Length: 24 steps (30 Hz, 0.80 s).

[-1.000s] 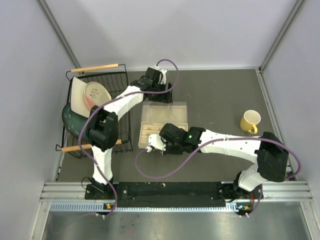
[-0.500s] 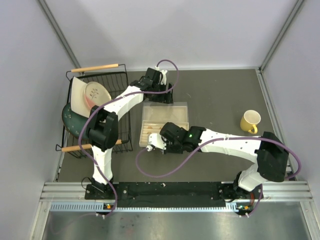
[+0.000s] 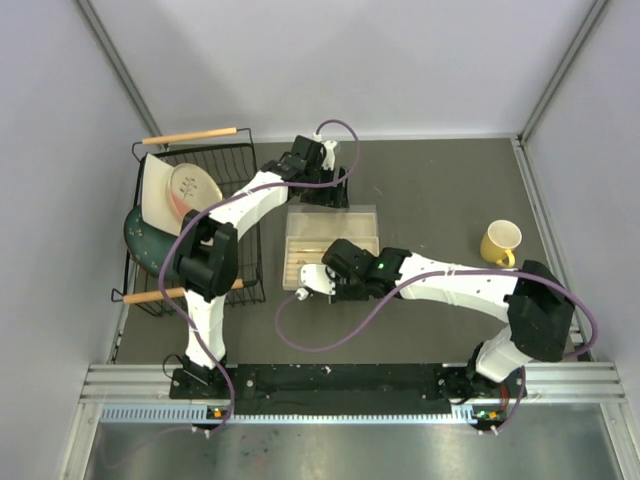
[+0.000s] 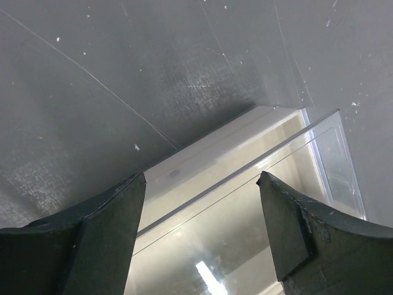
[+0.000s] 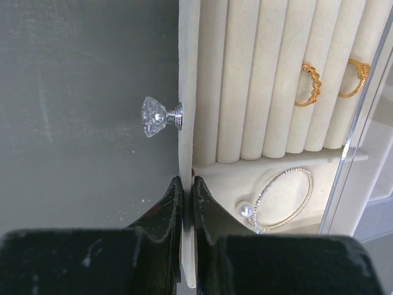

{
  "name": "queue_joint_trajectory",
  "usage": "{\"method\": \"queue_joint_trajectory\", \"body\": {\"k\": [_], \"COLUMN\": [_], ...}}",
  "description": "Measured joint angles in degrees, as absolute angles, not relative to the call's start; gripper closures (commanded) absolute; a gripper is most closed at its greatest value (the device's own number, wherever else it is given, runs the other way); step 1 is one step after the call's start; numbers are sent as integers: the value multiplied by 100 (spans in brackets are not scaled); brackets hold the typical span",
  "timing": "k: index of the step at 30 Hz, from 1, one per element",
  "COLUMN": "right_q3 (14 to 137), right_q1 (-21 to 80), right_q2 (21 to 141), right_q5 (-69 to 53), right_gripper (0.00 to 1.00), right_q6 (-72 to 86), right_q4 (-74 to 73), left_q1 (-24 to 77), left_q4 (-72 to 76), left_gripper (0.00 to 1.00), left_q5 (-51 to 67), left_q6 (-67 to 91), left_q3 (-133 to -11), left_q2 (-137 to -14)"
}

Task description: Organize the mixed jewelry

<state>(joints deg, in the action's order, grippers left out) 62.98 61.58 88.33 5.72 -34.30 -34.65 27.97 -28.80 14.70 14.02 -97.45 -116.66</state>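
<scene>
In the right wrist view a beige slotted tray holds two gold rings in its rolls. A thin silver bracelet lies in the flat section beside a small pearl. My right gripper is shut on the tray's front wall, just below its crystal knob. From above, the right gripper is at the box's near side, right of its middle. My left gripper stands open at the far end, its fingers either side of the clear cover.
A yellow cup stands at the right of the table. A black wire dish rack with plates sits at the left, beside the left arm. The right arm's purple cable loops over the table in front of the box.
My right gripper has moved a little toward the far side with the tray's front wall, so the tray sits slightly deeper in the box. The left gripper has stayed put.
</scene>
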Motion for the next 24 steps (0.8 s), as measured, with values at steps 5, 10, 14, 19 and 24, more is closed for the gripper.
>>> {"method": "queue_joint_trajectory", "body": {"k": [5,10,14,19,24], "right_q3": [6331,6499,6657,6755,6910], "right_q1": [5988,5916,5854,5793,5688], "right_q2": [8986,9137,9244,9306,9443], "right_q5": [574,578,633,696,794], "right_gripper": [100,100,100,100,95], "right_q6": [-3538,-3564,-3599,-3649,-3695], "right_q4": [-3380,-3411,-3409,-3424,-3417], "left_q1": [2797,2797,2797,2797,2797], "left_q4": [-2867,-2858,-2856,-2858,-2856], "left_gripper": [21,21,21,21,21], "left_q5": [1542,1562,1566,1573,1584], "left_q6": [1382,1361,1354,1347,1343], "left_q3": [-9751,-9751,-9756,-9758,-9760], "left_q2": [-11679,-11684,-11688,-11690,-11690]}}
